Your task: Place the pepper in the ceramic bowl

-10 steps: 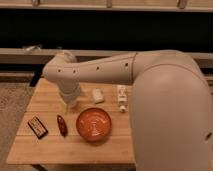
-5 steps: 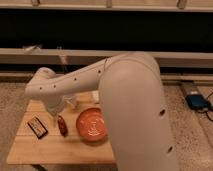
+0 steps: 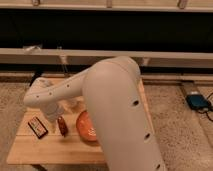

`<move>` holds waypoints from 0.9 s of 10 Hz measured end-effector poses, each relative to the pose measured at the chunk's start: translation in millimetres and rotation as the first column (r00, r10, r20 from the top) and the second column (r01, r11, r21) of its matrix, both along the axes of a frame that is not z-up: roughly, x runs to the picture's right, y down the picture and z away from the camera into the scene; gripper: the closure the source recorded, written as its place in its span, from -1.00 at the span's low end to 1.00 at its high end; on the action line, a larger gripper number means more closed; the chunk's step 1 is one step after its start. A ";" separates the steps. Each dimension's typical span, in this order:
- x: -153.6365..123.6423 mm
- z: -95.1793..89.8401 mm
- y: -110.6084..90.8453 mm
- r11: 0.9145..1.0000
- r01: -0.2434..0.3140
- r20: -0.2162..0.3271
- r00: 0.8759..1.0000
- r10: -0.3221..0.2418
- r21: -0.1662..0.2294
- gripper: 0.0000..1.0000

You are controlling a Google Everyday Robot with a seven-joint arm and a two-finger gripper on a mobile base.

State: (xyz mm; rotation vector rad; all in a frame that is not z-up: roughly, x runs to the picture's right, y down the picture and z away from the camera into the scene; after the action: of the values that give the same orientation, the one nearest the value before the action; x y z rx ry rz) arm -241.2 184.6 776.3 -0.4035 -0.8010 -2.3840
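The small dark red pepper lies on the wooden table, just left of the orange-red ceramic bowl. The arm's big white link hides the right part of the bowl. My gripper hangs at the end of the white forearm, right above and slightly left of the pepper, close to its upper end.
A flat dark packet with an orange border lies left of the pepper. Something pale shows behind the forearm. A dark shelf runs along the back. A blue device lies on the floor at right.
The arm has swung forward and now covers more of the table and bowl. The gripper has come down close over the pepper. The pepper, bowl and packet have stayed in place.
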 end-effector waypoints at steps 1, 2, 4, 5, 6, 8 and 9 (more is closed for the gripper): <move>-0.1 5.5 4.0 1.000 0.001 -0.004 1.000 -0.001 -0.008 -0.60; -1.6 8.6 7.8 1.000 0.005 -0.005 1.000 -0.005 -0.014 -0.60; -7.3 17.6 19.1 0.999 0.014 -0.006 1.000 -0.014 -0.032 -0.60; -9.2 24.3 23.8 0.999 0.016 -0.009 1.000 -0.017 -0.043 -0.60; -11.1 28.9 26.4 0.999 0.014 -0.011 1.000 -0.015 -0.051 -0.60; -16.4 34.8 30.7 0.998 0.012 -0.011 1.000 -0.013 -0.069 -0.60; -18.8 37.3 32.6 0.997 0.013 -0.012 1.000 -0.014 -0.078 -0.60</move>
State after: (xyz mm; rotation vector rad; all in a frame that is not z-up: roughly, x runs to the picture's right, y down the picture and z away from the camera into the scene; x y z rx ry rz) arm -260.0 217.2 813.6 -0.4563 -0.8898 -2.3658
